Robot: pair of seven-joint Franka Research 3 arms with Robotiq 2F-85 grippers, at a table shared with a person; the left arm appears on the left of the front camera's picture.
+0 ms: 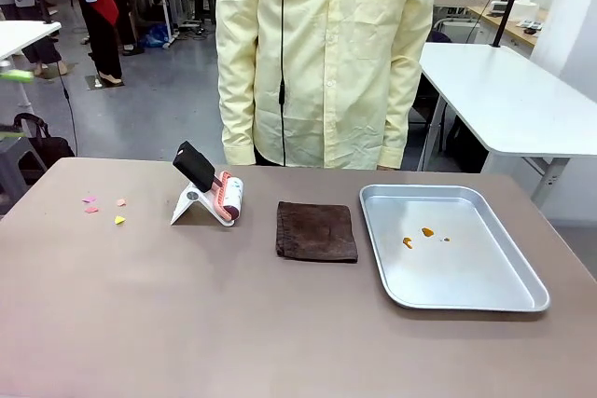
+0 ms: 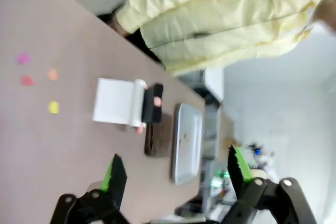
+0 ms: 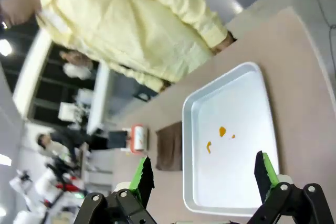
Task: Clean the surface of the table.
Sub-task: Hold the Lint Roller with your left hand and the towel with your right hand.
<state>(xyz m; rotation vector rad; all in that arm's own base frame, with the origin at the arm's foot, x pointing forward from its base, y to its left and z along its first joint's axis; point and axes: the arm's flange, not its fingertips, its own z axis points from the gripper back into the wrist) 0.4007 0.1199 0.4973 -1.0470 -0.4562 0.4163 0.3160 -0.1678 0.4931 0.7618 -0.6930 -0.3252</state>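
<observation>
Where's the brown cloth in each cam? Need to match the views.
Front view: brown cloth at centre, between the lint roller and the silver tray.
Left wrist view: brown cloth at lower centre, just left of the silver tray.
Right wrist view: brown cloth below centre, beside the silver tray.
Shared landmark: the silver tray, next to the cloth in every view.

The table (image 1: pixel 280 333) before me has a smooth, matt taupe top. The tray (image 1: pixel 466 272) is bare silver metal with a soft satin sheen. The folded cloth (image 1: pixel 317 230) is dark brown and nappy. The lint roller (image 1: pixel 229 198) has a matt black handle and a smooth white plastic stand (image 1: pixel 189 205). My left gripper (image 2: pixel 175 157) carries ridged green pads (image 2: pixel 111 174) on matt black fingers (image 2: pixel 247 193).
</observation>
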